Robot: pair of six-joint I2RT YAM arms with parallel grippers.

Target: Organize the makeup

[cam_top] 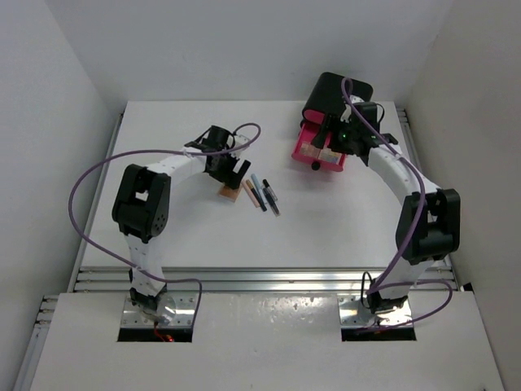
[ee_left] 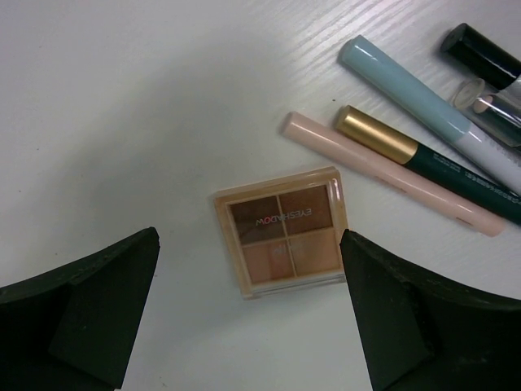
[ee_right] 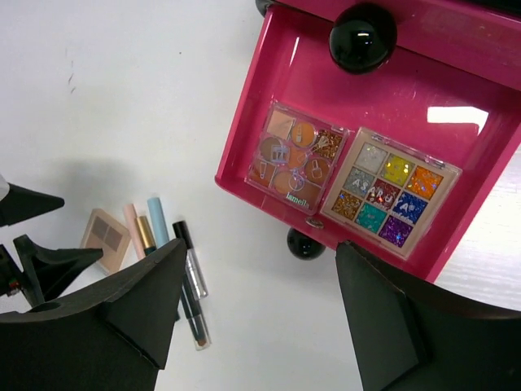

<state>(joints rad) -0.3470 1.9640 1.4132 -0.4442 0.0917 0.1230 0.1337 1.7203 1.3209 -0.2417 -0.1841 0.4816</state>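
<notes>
a black drawer box [cam_top: 338, 94] sits far right on the white table [cam_top: 187, 236]. one pink drawer [ee_right: 456, 122] stands open.

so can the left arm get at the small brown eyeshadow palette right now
Probably yes. The left gripper hangs open above the eyeshadow palette, one finger to each side, with nothing covering it. The palette lies flat on the table. The beige pencil lies close by one corner and might get nudged.

In the pink drawer [ee_right: 456, 90], peach palette [ee_right: 295, 156] beside glitter palette [ee_right: 391, 191] — pencils [ee_right: 191, 273], perhaps five, outside.
</notes>
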